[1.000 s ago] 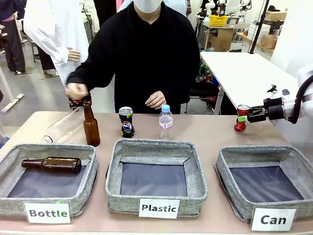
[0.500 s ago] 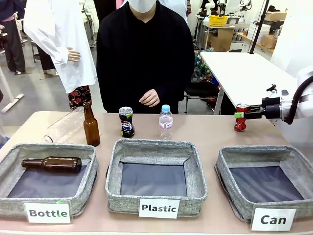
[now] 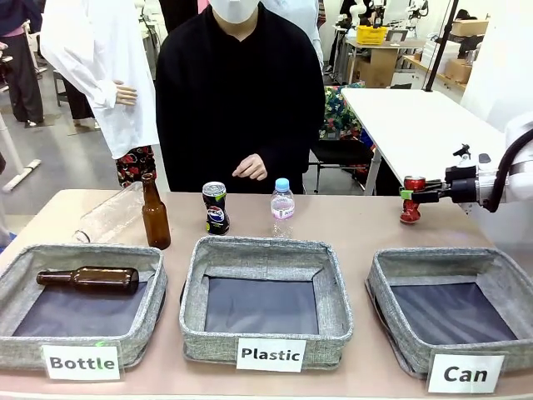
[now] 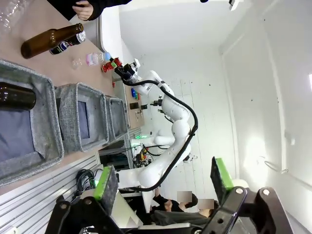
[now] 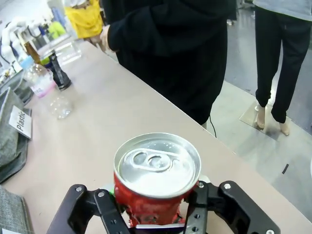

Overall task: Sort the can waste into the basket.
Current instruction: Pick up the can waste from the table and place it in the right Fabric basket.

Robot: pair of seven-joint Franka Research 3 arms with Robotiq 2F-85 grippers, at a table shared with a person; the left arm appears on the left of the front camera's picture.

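At the frame's right, our right end effector point(image 3: 410, 198) has its jaws closed against the dented red can point(image 3: 410, 204), upright on the tabletop point(image 3: 350, 227) beyond the empty Can basket point(image 3: 441, 258). The Pepsi can point(image 3: 216, 208) waits at centre. A second ago those jaws stood wide. Our left end effector point(image 4: 163, 178) hangs fully open.

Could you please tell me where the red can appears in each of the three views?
Front view: red can at right, beyond the Can basket.
Left wrist view: red can small, far off, upper left, beside the water bottle.
Right wrist view: red can close up, bottom centre, silver top showing.
Shared landmark: the blue-capped water bottle.
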